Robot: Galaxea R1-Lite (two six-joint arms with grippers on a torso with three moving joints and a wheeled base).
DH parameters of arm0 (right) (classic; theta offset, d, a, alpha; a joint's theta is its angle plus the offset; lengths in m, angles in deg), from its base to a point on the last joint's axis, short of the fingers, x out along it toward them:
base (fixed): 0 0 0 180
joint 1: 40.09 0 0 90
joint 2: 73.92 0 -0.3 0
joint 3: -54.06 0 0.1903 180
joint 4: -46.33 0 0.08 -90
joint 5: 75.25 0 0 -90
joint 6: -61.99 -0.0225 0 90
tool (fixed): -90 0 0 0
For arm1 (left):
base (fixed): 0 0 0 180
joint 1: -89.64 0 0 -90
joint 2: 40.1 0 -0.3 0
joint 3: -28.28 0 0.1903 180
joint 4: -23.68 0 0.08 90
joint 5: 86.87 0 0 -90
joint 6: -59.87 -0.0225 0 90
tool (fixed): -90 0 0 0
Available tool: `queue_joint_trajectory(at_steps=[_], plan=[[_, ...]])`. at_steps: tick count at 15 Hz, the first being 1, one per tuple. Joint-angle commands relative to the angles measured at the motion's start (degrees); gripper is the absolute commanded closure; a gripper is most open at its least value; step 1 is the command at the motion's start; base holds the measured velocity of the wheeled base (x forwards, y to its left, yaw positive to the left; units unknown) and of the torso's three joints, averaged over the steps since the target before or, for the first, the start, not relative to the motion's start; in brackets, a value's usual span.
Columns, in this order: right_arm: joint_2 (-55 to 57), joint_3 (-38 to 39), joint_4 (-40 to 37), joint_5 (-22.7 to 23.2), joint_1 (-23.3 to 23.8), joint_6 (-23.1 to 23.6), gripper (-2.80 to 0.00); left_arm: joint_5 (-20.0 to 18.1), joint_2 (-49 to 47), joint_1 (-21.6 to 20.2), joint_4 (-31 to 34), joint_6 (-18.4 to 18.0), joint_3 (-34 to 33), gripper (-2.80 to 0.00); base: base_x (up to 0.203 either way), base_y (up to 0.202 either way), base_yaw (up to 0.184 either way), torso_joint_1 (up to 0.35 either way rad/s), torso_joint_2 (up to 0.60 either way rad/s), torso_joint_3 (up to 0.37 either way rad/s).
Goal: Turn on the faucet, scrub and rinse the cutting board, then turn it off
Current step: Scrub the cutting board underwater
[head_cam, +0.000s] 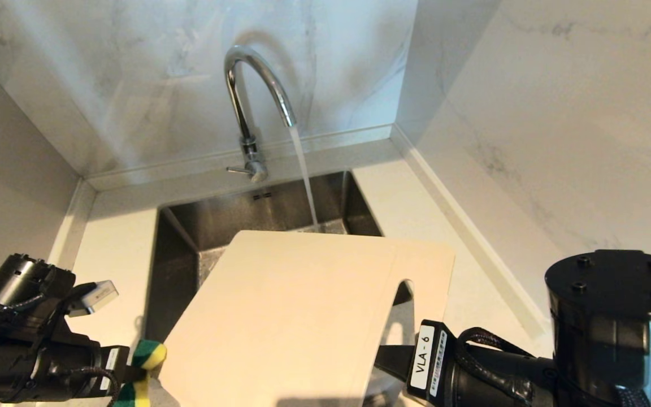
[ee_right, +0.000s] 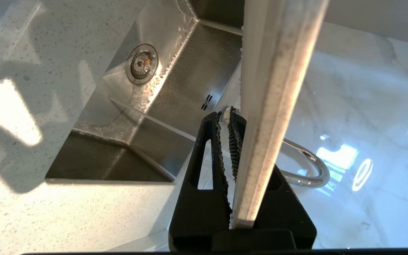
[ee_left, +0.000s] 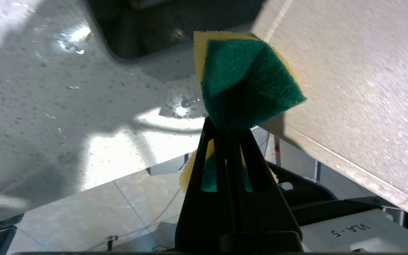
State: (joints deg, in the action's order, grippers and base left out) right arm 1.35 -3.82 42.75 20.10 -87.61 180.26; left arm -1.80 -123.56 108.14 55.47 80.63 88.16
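Note:
Water runs from the chrome faucet [head_cam: 252,102] into the sink [head_cam: 190,226]; its thin lever [head_cam: 239,169] sticks out at the base. The beige cutting board [head_cam: 303,305] hangs tilted over the sink, its far edge just under the stream. My right gripper [head_cam: 390,356] is shut on the board's end by the handle slot; in the right wrist view the board's edge [ee_right: 275,88] runs between the fingers of the gripper [ee_right: 230,117]. My left gripper [head_cam: 130,368] sits low at the board's left edge, shut on a green and yellow sponge [ee_left: 246,81] that is next to the board's face [ee_left: 360,88].
White speckled counter [head_cam: 116,237] lies on both sides of the steel sink, with its drain [ee_right: 141,63] in the bottom. Marble walls [head_cam: 529,113] close in behind and to the right. Beyond the counter's front edge, floor tiles [ee_left: 83,212] show.

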Motion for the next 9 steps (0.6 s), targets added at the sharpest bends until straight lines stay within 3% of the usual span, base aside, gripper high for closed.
queue_joint_trajectory(at_steps=[1, 3, 9], plan=[[-0.29, 0.41, -0.01, 0.01, -0.03, 0.73, 0.00, -2.03, 0.25, -4.20, 0.04, -0.23, 1.55, 0.00, 0.000, 0.000, 0.000, 0.000, 0.00, 0.000], [-0.29, 0.41, -0.01, 0.01, -0.03, 0.73, 0.00, -3.27, 0.99, -6.81, 0.29, -0.31, 6.07, 0.00, 0.000, 0.000, 0.000, 0.000, 0.00, 0.000], [-0.69, 1.41, -0.01, -0.38, -0.03, 0.30, 0.00, -3.51, 3.02, -7.53, 8.46, 1.94, 25.26, 0.00, 0.000, 0.000, 0.000, 0.000, 0.00, 0.000]])
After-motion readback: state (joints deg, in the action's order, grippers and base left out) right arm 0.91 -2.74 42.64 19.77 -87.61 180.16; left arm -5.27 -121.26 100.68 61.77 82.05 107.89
